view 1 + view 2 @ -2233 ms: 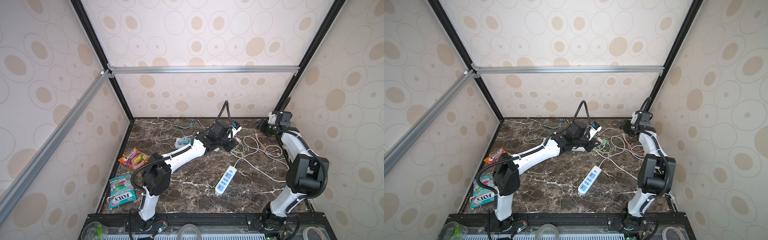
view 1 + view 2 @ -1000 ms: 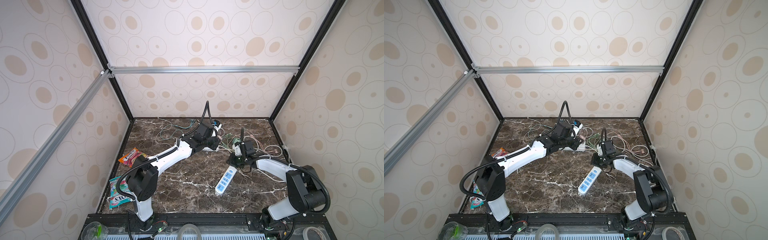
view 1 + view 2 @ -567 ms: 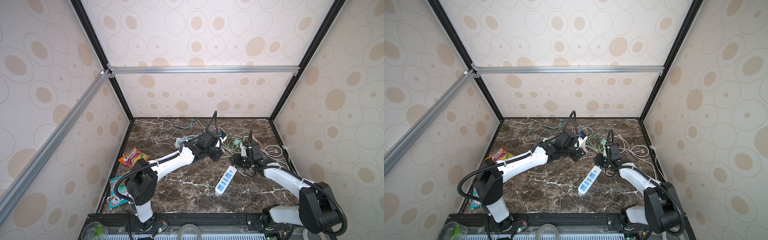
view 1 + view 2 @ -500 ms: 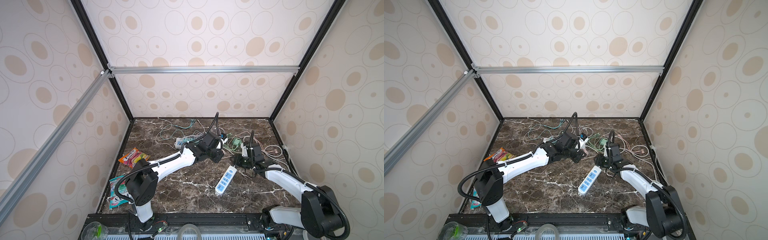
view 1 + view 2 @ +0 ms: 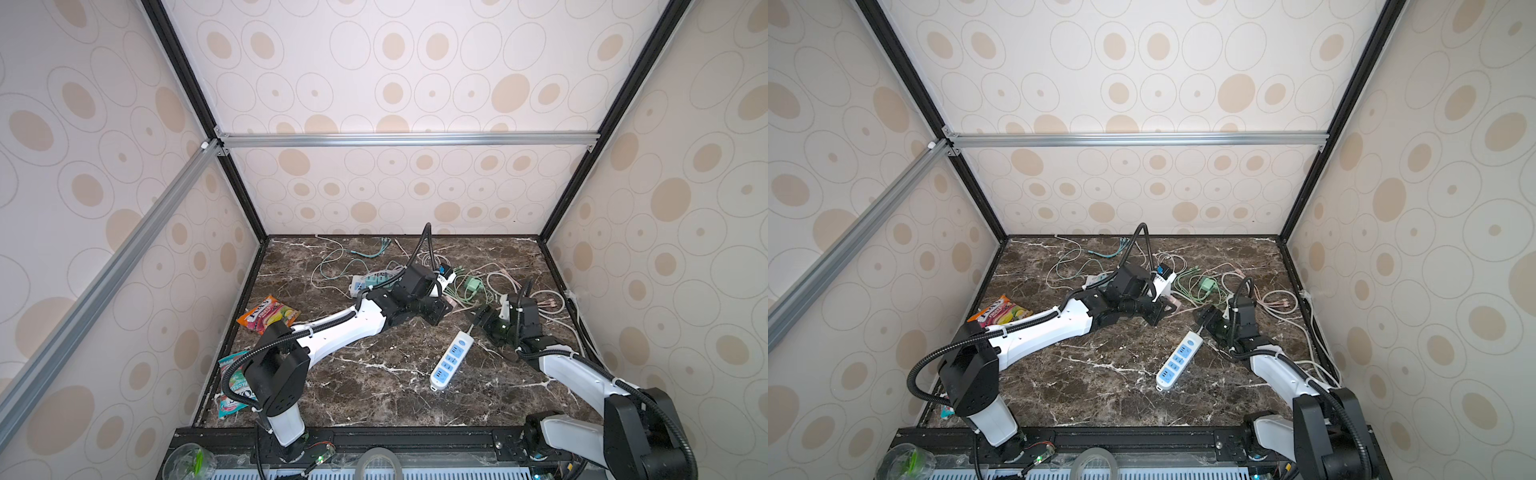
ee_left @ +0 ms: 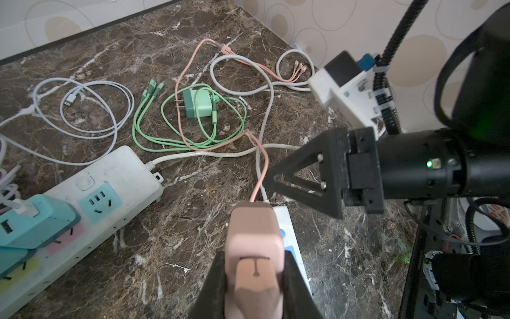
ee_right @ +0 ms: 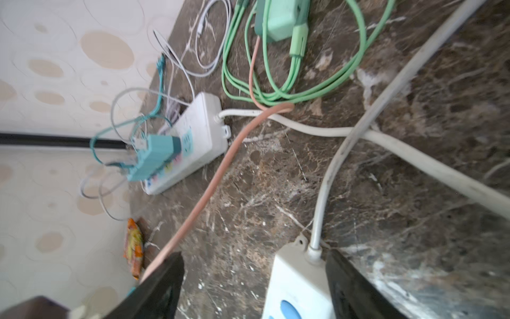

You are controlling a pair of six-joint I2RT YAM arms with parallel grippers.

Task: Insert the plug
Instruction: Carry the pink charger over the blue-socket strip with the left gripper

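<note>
So from where I'm standing: the left jaws are clamped tight on the pink plug (image 6: 254, 248), one black side pressed against each flank. Its pink cable (image 6: 260, 171) trails off the plug's far end, away from the jaws. The plug is held right by the cord end of the white-and-blue power strip (image 6: 288, 229), which pokes out from behind it. The prongs are hidden, so I can't tell if they line up with a socket.

The right jaws are spread wide and holding nothing. In the right wrist view the cord end of that same strip (image 7: 295, 279) sits in the gap between them. It's close to one side and well clear of the other, and I can't tell if it's actually touching. The pink cable (image 7: 220, 171) disappears behind the far side. From the left wrist view, one triangular finger (image 6: 306, 154) of the right jaws sits just beside the plug, tip pointing toward it.

In both top views the strip (image 5: 452, 360) (image 5: 1179, 359) lies flat on the marble desk (image 5: 374, 395), with both sets of jaws up at its far end.

Out beyond the left jaws there's a green charger (image 6: 197, 106) in a loop of green cable. Off to one side is a second white strip (image 6: 110, 176) with teal adapters (image 6: 36, 218) plugged in.
</note>
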